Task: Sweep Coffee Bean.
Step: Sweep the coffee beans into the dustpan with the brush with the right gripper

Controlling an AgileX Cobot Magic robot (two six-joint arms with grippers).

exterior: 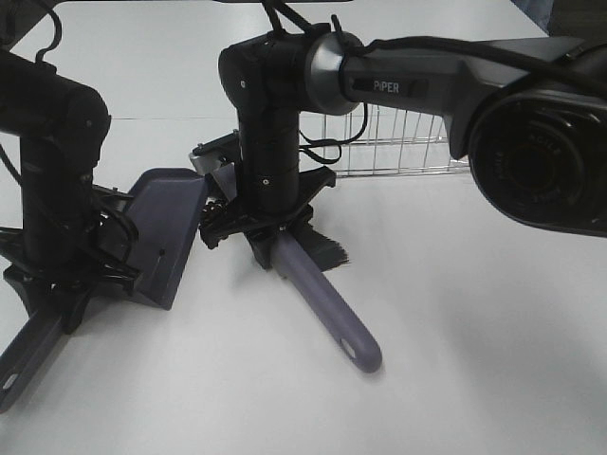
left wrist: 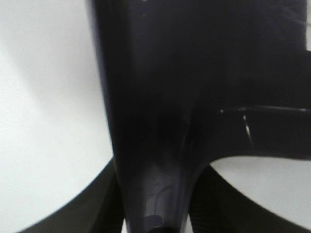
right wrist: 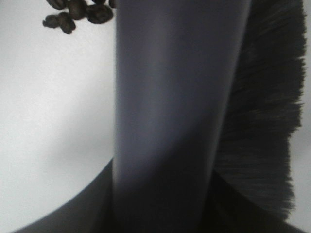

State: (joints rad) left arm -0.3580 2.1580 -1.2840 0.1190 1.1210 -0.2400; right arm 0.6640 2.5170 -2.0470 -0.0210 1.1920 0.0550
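My left gripper [exterior: 57, 284] is shut on the handle of the purple dustpan [exterior: 166, 232], which stands tilted on the table at the left. In the left wrist view the dustpan handle [left wrist: 155, 121] fills most of the frame. My right gripper [exterior: 270, 232] is shut on the purple handle of the brush [exterior: 327, 303], just right of the dustpan's blade. Its black bristles [exterior: 321, 249] fan out to the right of the handle. The right wrist view shows the brush handle [right wrist: 170, 111], the bristles [right wrist: 262, 121] and several coffee beans [right wrist: 73, 12] on the white table beside the handle. In the exterior view some beans show between the dustpan and the right gripper.
A wire basket [exterior: 389, 142] stands on the white table [exterior: 474, 360] behind the right arm. Part of the right gripper shows behind the dustpan. The right arm's thick link [exterior: 531, 133] hangs over the right side.
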